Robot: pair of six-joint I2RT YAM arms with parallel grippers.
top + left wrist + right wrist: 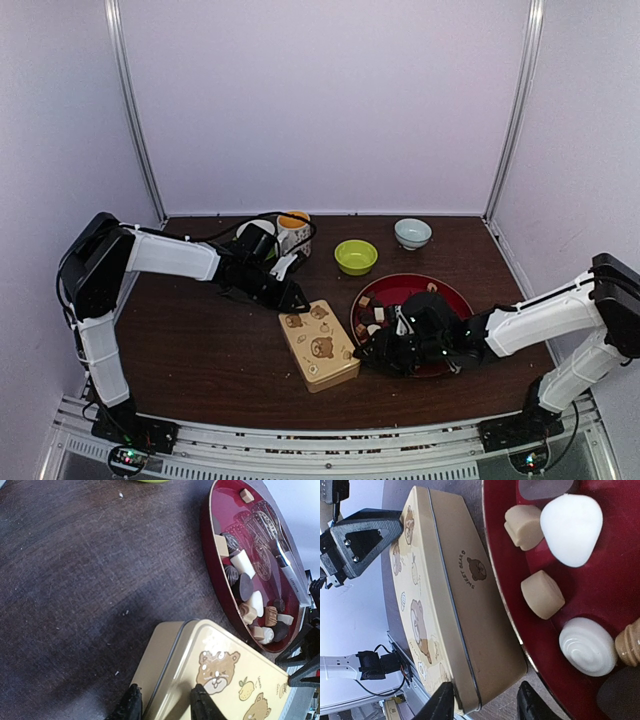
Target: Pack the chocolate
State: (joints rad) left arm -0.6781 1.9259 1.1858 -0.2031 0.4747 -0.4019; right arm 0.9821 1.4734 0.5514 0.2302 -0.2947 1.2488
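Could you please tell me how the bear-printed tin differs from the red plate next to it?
The tin is rectangular and cream-yellow with bear drawings; the red plate is round. The tin is closed, its lid on; the red plate lies open, holding the chocolates and silver tongs. The tin has upright walls; the red plate is shallow. Both rest side by side on the dark wooden table.

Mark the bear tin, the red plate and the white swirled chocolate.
bear tin (320, 347): top external view, middle of the lid.
red plate (226, 504): left wrist view, bare inner surface near its rim.
white swirled chocolate (586, 646): right wrist view, centre of its ridged top.
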